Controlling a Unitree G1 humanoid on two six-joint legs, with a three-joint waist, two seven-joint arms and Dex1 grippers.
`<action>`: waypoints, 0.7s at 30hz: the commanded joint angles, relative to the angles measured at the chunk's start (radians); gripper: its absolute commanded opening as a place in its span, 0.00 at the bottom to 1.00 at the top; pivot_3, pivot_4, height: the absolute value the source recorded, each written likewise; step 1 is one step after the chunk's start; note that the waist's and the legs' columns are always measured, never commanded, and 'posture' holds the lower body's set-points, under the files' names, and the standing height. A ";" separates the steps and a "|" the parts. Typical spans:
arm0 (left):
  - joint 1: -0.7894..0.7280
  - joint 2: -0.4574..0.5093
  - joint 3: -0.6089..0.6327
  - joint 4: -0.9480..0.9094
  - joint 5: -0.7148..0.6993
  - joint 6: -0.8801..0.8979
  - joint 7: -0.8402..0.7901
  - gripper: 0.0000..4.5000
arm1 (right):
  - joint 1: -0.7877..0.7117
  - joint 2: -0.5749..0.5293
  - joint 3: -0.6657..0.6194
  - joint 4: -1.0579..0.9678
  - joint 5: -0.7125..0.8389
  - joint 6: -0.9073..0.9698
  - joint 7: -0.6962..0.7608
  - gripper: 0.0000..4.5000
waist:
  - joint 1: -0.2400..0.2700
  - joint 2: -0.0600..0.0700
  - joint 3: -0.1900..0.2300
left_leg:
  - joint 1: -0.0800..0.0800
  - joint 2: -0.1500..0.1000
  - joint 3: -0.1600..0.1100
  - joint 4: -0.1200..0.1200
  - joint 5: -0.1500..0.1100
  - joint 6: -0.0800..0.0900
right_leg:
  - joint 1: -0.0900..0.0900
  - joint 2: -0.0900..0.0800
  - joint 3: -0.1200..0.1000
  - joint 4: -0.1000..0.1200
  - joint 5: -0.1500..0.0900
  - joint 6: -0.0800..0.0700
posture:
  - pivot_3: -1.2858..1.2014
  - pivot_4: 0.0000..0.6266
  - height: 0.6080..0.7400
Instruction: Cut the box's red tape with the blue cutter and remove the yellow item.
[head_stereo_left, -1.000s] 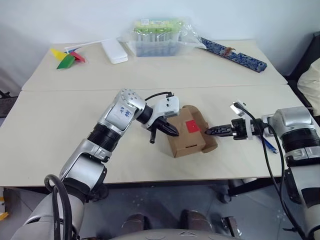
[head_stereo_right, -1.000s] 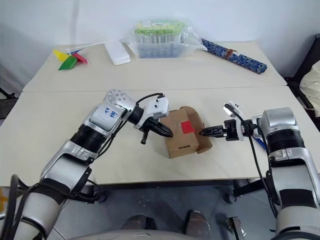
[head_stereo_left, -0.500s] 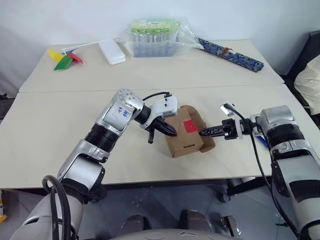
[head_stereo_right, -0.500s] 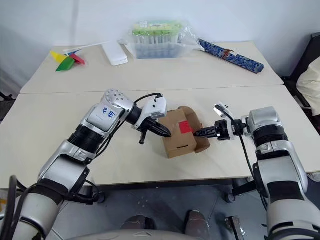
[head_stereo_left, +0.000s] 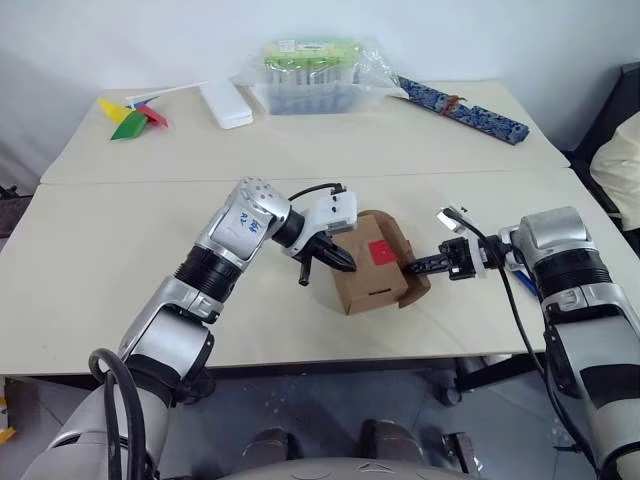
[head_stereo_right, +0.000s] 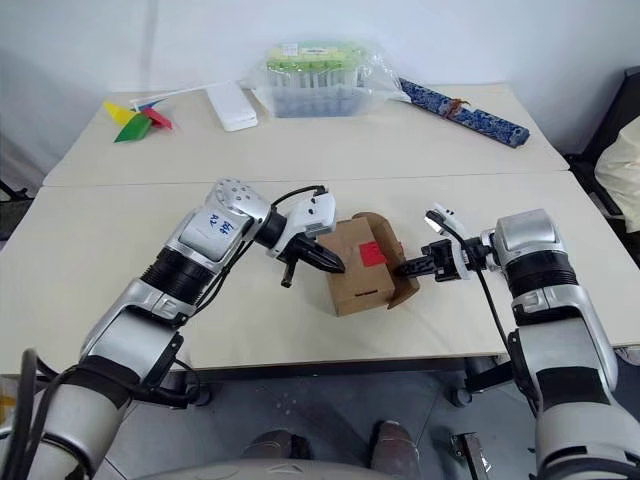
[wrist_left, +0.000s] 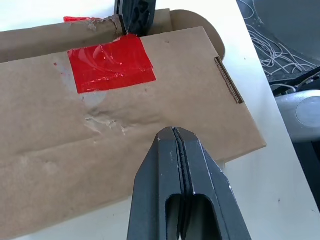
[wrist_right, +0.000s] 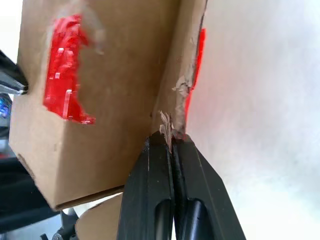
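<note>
A small brown cardboard box (head_stereo_left: 372, 265) sits near the front middle of a pale bench (head_stereo_left: 120, 270), tipped so its lid faces up and toward the viewer. A bright red tape (head_stereo_left: 381, 252) patch lies on the lid, just beside the flap edge. The left gripper (head_stereo_left: 343, 261) comes in from the left with its two black fingers pressed together, empty, its tips at the box's left side above the lid panel. The right gripper (head_stereo_left: 413, 268) reaches in from the right, and its fingers are clamped on the torn edge of a brown lid flap (wrist_right: 186, 65). At the far edge of the bench rest a clear tub with a green lid (head_stereo_left: 308, 72), a white case (head_stereo_left: 228, 102), a coloured paper pinwheel (head_stereo_left: 132, 114) and a long blue patterned strip (head_stereo_left: 465, 108).
</note>
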 joint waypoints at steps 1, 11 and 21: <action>0.046 -0.011 -0.064 0.071 0.068 0.001 0.043 0.00 | 0.018 -0.004 -0.022 -0.108 0.045 0.065 -0.031 0.01 | 0.001 0.000 0.000 | 0.000 0.000 0.000 0.000 0.000 0.000 | 0.000 0.000 0.000 0.000 0.000 0.000 | 0.52 0.24 1.00; 0.053 -0.022 -0.056 0.076 0.068 -0.013 0.052 0.00 | -0.010 -0.042 -0.036 -0.292 0.093 0.188 -0.124 0.01 | 0.012 0.000 0.000 | -0.002 0.000 0.000 0.000 0.000 0.001 | -0.001 -0.002 0.000 -0.001 0.000 0.000 | 0.52 0.24 1.00; 0.057 -0.029 -0.047 0.087 0.070 -0.027 0.067 0.00 | -0.040 -0.083 -0.046 -0.461 0.159 0.309 -0.213 0.01 | 0.026 0.001 0.001 | -0.005 -0.001 0.001 0.000 0.000 0.002 | -0.004 -0.002 0.000 -0.002 0.000 0.000 | 0.52 0.24 1.00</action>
